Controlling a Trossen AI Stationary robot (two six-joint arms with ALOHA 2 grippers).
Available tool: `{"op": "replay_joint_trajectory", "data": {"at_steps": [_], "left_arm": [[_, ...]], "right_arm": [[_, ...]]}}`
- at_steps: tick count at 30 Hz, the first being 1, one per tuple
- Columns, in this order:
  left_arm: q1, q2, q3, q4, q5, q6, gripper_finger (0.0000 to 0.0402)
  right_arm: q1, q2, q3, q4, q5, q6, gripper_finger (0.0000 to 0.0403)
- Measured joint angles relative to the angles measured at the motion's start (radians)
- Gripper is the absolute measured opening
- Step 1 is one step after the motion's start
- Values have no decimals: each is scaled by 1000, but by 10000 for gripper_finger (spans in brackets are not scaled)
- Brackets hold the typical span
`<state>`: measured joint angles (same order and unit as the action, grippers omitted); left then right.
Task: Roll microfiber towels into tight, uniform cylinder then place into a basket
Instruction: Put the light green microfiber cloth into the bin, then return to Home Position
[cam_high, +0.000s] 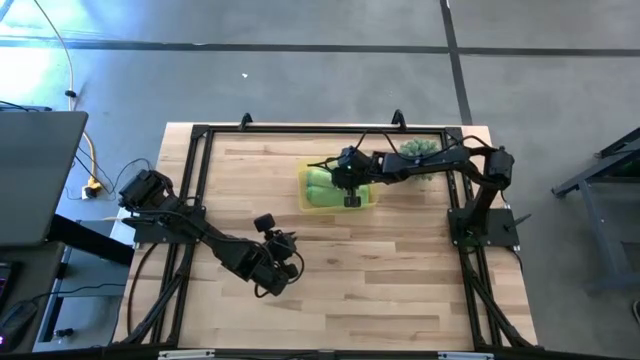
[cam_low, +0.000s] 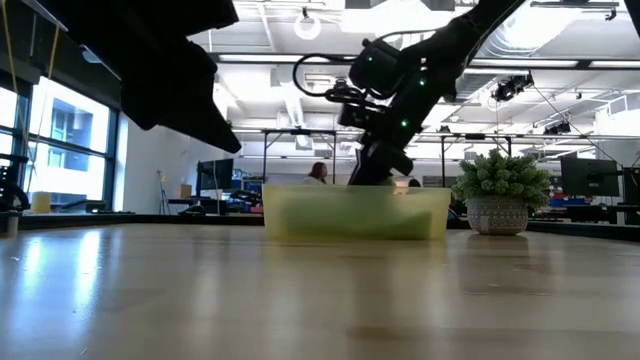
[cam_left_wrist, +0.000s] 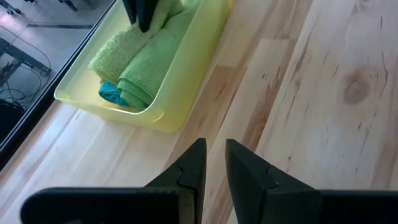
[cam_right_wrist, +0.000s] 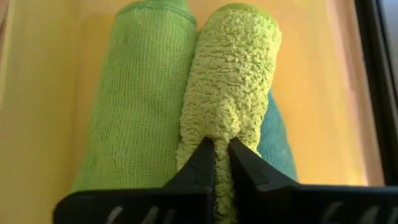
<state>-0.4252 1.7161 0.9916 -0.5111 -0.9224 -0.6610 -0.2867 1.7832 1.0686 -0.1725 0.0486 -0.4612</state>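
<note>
While the right gripper (cam_right_wrist: 221, 148) pinches the end of a fuzzy lime towel (cam_right_wrist: 233, 81) inside the yellow basket (cam_high: 306, 200) at twelve o'clock on the table (cam_high: 400, 290), a smoother green towel (cam_right_wrist: 140, 99) and a teal towel (cam_right_wrist: 277, 140) flank it. Toward seven o'clock, the left gripper (cam_left_wrist: 214, 163) hovers empty, fingers slightly apart.

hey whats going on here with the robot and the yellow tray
The right gripper is down inside the yellow tray, pinched shut on a fuzzy lime-green rolled towel. That roll lies beside a smoother green roll, with a teal one partly under it. The left gripper hovers over bare tabletop, holding nothing.
</note>
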Motion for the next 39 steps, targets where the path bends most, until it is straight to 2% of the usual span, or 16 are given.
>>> {"op": "replay_joint_trajectory", "data": {"at_steps": [5, 11, 13, 18, 27, 30, 32, 35, 39], "left_arm": [[0, 0, 0, -1, 4, 0, 51], [0, 0, 0, 0, 5, -4, 51], [0, 0, 0, -1, 5, -14, 51], [0, -12, 10, -8, 7, -43, 51], [0, -89, 110, -106, 44, 43, 51], [0, -166, 116, -138, 36, 76, 51], [0, -227, 116, -181, 17, 39, 51], [-6, -335, 96, -291, 10, -44, 51], [-45, -487, 26, -350, 59, -96, 51]], "right_arm": [[1, 1, -3, -13, -41, 16, 35], [2, 1, -3, -18, -53, 25, 151], [2, -10, -3, -41, -53, 76, 187], [2, -80, 51, -193, -66, 150, 238], [14, -317, 63, -387, -126, 201, 233], [12, -393, 63, -479, -211, 250, 225], [18, -435, 63, -534, -281, 287, 220], [46, -495, 17, -502, -308, 332, 212], [100, -598, -166, -362, -309, 406, 204]]}}
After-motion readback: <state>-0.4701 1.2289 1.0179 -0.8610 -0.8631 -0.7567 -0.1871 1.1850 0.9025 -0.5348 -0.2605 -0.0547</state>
